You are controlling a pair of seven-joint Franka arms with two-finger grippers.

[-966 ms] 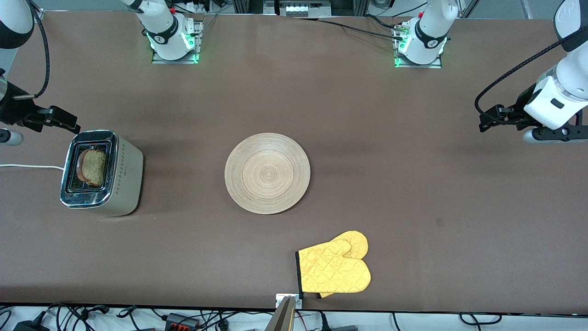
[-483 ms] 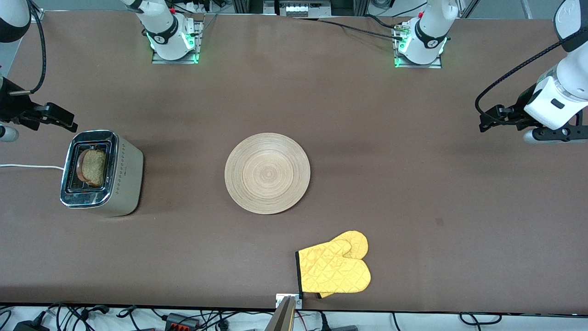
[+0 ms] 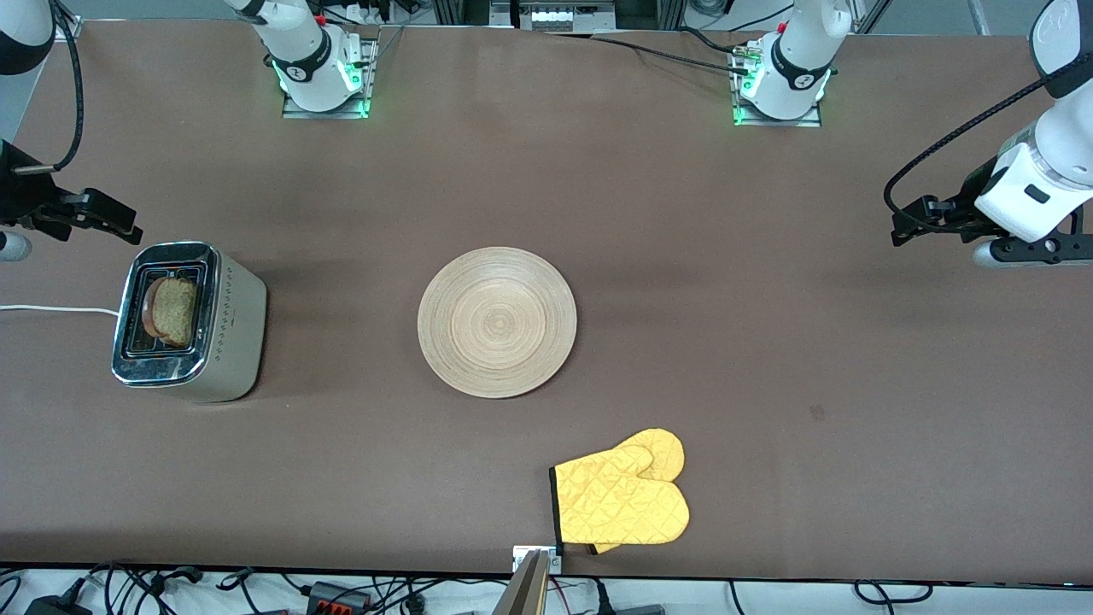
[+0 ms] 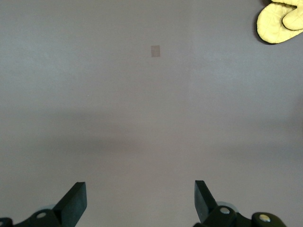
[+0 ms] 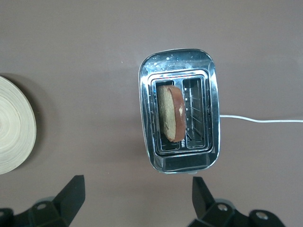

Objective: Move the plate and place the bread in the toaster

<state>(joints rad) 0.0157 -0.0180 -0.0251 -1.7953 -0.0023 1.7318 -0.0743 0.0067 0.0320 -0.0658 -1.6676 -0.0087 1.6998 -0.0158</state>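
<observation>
Currently, scene status by component:

Toaster (image 3: 189, 322): stands on the table (image 3: 768, 342) at the right arm's end; two slots face up, chrome top, dotted side toward the plate.
Toaster contents: the bread (image 5: 171, 112) stands on edge in one slot, the one toward the plate, its upper part projecting above the rim; the second slot (image 5: 194, 113) shows only bare wire guides.
Cord (image 3: 51, 309): white, runs from the toaster toward the table's edge at the right arm's end.
Plate (image 3: 497, 322): lies flat near the table's middle, well apart from the toaster; nothing rests on it.
Mitt (image 3: 621, 500): yellow quilted pair, nearer to the front camera than the plate, close to the table's edge; not touching the plate.
Mark (image 4: 155, 50): small pale square patch on the table surface, seen in the left wrist view.
Right gripper (image 5: 135, 201): hangs over the table just beside the toaster, fingers spread wide and released, grasping nothing; the toaster and bread sit beyond the fingertips in its wrist view.
Left gripper (image 4: 139, 201): waits over bare table at the left arm's end, fingers parted, grasping nothing.
</observation>
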